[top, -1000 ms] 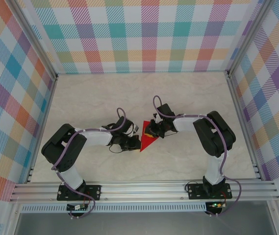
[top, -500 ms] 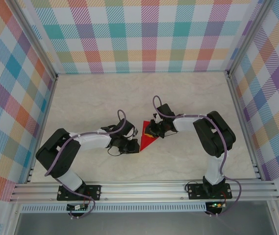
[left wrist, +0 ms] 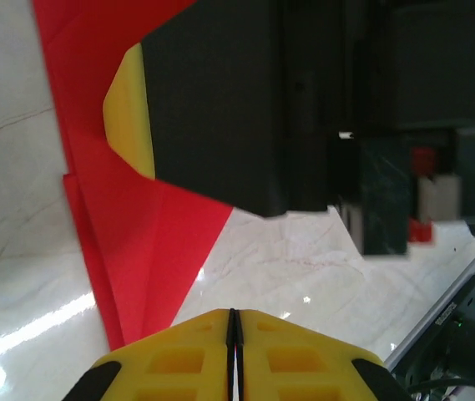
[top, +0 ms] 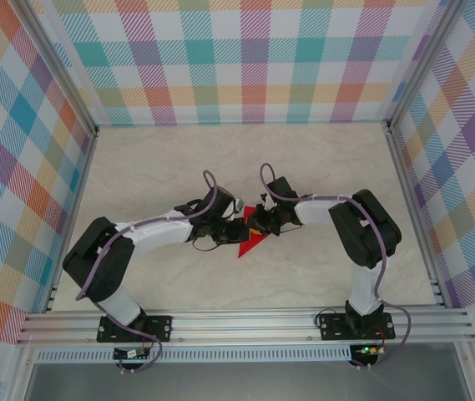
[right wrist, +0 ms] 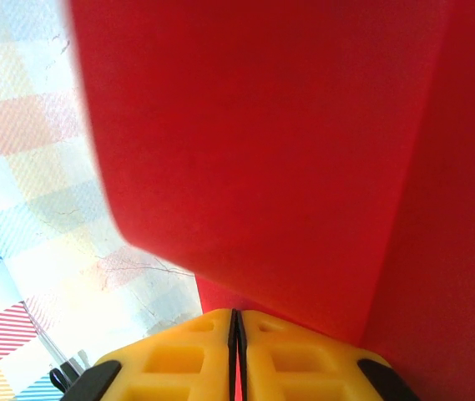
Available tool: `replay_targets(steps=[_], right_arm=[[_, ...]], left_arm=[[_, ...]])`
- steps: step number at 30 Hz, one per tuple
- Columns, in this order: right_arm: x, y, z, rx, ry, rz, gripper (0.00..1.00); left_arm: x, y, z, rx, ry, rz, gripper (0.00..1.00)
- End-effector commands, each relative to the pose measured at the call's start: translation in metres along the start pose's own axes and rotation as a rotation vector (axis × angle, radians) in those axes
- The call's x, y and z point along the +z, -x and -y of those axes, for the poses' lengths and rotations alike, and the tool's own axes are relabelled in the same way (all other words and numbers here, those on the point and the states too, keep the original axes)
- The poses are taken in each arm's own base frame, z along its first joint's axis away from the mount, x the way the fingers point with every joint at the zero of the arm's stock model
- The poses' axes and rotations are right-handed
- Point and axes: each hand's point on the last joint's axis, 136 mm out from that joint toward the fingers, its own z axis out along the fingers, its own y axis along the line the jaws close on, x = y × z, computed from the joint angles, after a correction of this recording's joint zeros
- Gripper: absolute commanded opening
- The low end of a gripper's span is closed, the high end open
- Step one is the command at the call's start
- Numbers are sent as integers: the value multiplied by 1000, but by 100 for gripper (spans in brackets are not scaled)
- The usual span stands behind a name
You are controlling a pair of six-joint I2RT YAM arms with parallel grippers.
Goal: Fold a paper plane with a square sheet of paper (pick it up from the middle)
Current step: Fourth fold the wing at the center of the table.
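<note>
The square sheet of paper, bright red and folded into a narrow pointed shape, lies mid-table between both arms. My right gripper is shut, its tips down on the paper's upper part. In the right wrist view the closed yellow tips sit against red paper, and a raised layer stands just ahead of them. My left gripper is shut at the paper's left edge. Its tips hover over bare table right beside the paper, facing the right gripper's yellow finger and black body, which rest on the sheet.
The marble tabletop stretches bare behind the arms. Plaid walls close the back and both sides. An aluminium rail runs along the near edge and also shows in the left wrist view.
My left arm has swung right and slightly away from its base, lifting its shut gripper to hover by the paper's left edge. The right arm and the paper have stayed put.
</note>
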Motion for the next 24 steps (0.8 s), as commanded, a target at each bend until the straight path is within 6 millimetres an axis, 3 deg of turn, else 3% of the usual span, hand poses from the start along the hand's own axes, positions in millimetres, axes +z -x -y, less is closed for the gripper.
replay_targets(steps=[1, 10, 15, 24], right_arm=[[11, -19, 63, 84, -204, -42, 11], [13, -20, 67, 85, -212, -47, 11], [13, -21, 69, 85, -219, -50, 11], [12, -21, 71, 87, -226, -49, 11]], left_arm=[[19, 5, -3, -39, -39, -25, 11], [39, -20, -36, -89, 25, -96, 10], [40, -45, -61, -109, 75, -137, 10], [34, -75, -78, -138, 94, -185, 10]])
